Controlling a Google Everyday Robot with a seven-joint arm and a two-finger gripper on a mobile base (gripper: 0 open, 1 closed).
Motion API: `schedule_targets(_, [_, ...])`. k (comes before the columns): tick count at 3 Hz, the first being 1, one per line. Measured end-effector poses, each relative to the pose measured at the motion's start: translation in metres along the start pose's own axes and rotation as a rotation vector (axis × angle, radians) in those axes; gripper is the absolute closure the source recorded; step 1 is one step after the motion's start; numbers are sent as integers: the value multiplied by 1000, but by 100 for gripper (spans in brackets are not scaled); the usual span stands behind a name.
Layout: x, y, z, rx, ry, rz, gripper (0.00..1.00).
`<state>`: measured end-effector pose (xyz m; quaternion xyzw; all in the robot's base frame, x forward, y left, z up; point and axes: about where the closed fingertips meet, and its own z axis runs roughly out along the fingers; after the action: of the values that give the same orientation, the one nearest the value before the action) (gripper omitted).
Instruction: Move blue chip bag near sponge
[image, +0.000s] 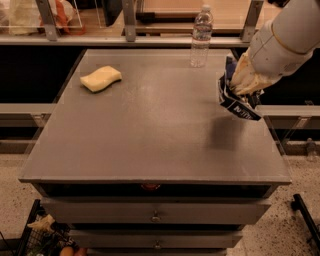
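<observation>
The blue chip bag (235, 102) is dark navy foil with white lettering. It hangs in the air above the right side of the grey table (150, 130), its shadow on the surface below. My gripper (245, 80) is shut on the bag's upper part, with the white arm reaching in from the top right. The pale yellow sponge (101, 78) lies at the far left of the table, well apart from the bag.
A clear plastic water bottle (201, 36) stands upright at the table's far edge, just left of the arm. Drawers (155, 215) sit under the front edge. A rail with posts (127, 20) runs behind the table.
</observation>
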<state>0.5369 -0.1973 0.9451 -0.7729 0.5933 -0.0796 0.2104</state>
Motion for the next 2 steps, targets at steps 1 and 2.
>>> schedule_targets(1, [12,-15,-32,50,57,28,100])
schedule_targets(2, [13,-17,-35,56,59,29,100])
